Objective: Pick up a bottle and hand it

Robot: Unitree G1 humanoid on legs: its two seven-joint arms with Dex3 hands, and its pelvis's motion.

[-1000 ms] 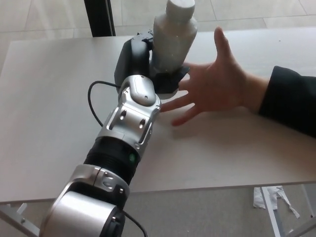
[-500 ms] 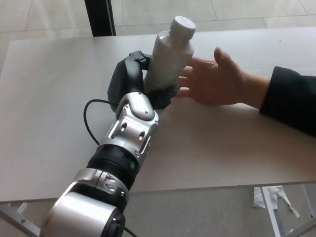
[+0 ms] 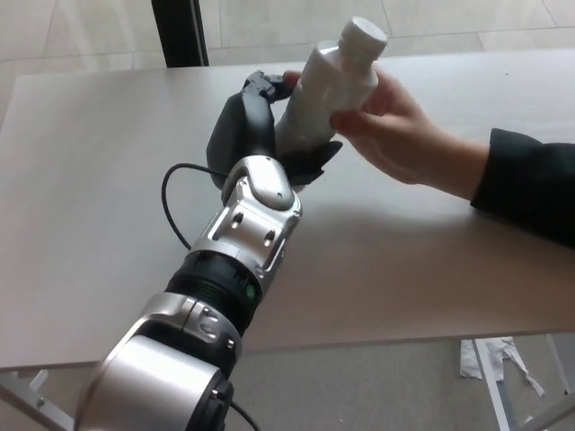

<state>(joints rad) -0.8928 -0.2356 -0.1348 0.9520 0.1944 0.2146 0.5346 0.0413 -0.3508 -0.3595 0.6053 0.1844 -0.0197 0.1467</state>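
Reaching up from the near table edge, my silver-and-black left arm (image 3: 229,269) ended in my black left hand (image 3: 260,135), fingers clamped on the base of the white plastic bottle (image 3: 328,85), tilted right above the pale grey table (image 3: 90,180). Beyond, a person's hand (image 3: 395,130) in a dark sleeve (image 3: 530,184) gripped its upper body.

bottle (image 3: 328,85): lower part hidden behind left hand (image 3: 256,135) | person's sleeve (image 3: 530,189): cut by right edge | left arm: cut at near edge
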